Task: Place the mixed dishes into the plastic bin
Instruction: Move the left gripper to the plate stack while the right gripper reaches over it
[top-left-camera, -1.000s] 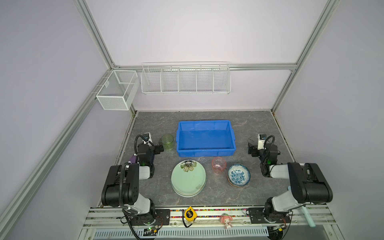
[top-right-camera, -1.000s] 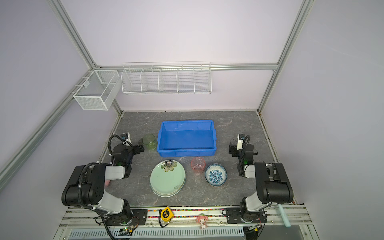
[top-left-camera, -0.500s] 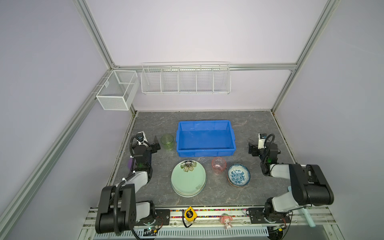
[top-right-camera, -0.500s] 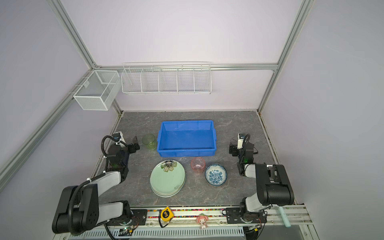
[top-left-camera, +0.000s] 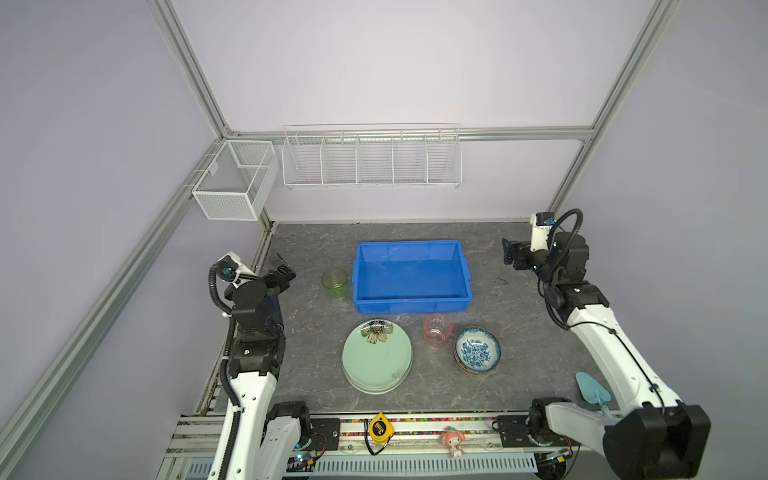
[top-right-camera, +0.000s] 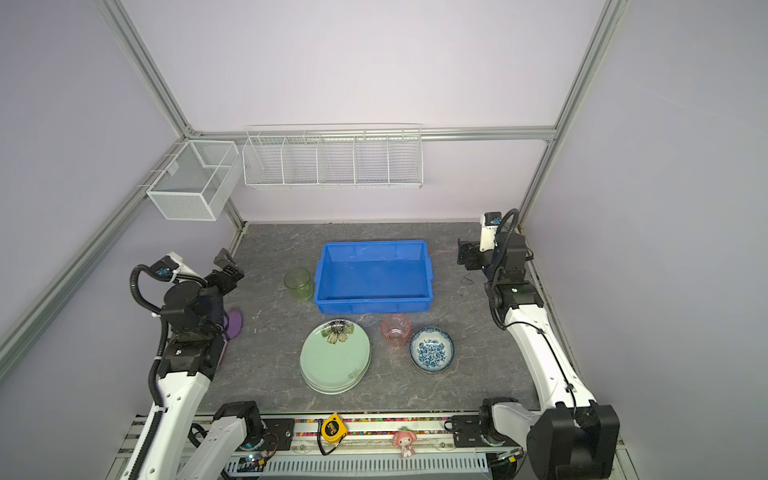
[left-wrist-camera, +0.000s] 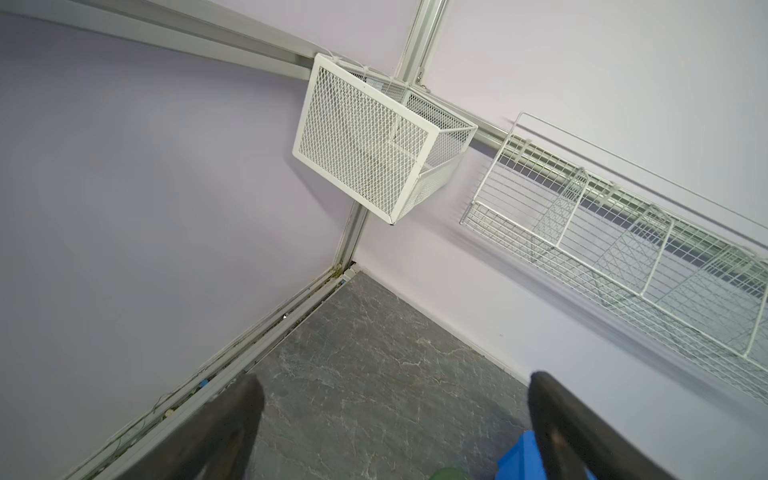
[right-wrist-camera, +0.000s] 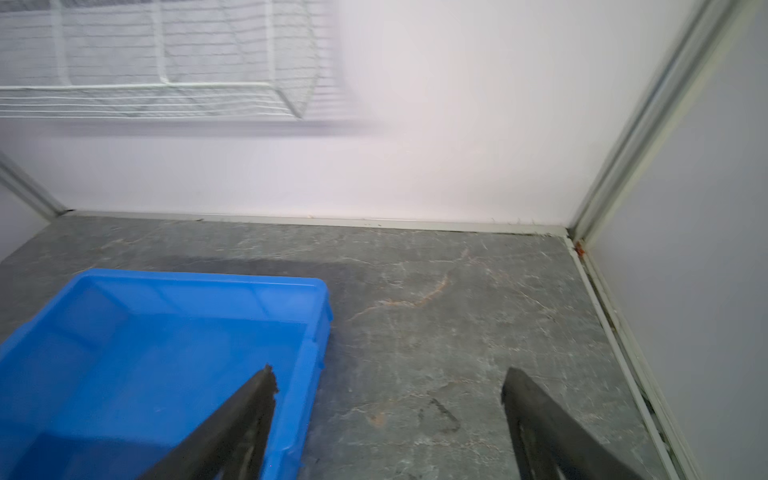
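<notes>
Grey stone-look tabletop (top-left-camera: 316, 374), nothing binned yet. L to R: left gripper (top-left-camera: 282, 266) is raised off the table, jaws spread wide, nothing gripped. Next, green cup (top-left-camera: 334, 282) is stood upright just beside the left wall of the plastic bin (top-left-camera: 411, 305), so it's prob the first pick, judged by closeness. To be done well, the gripper should be tipped down first, b/c the left wrist view is aimed high and the cup is barely caught at its edge. Cup wall is best pinched w/ one jaw inside and one outside; light plastic by the look, easily knocked over if nudged sideways. It should be lifted clear of the lipped rim before release. Over on the R, right gripper (top-left-camera: 509, 253) is also up in the air beside the bin, jaws wide, nothing held; pink cup (top-left-camera: 437, 330) and bowl stack (top-left-camera: 477, 351) are nearer that side.

Containers, L to R: mesh basket (top-left-camera: 235, 178) on the wall looks empty, same w/ the long wire rack (top-left-camera: 372, 156). Green cup: nothing seen inside. Bin: empty, bare blue floor. Then plate stack (top-left-camera: 376, 359) is sat in front of the bin, pale green w/ a flower print on top, count can't be told. Pink cup looks empty. Bowls are nested, blue pattern on top.
</notes>
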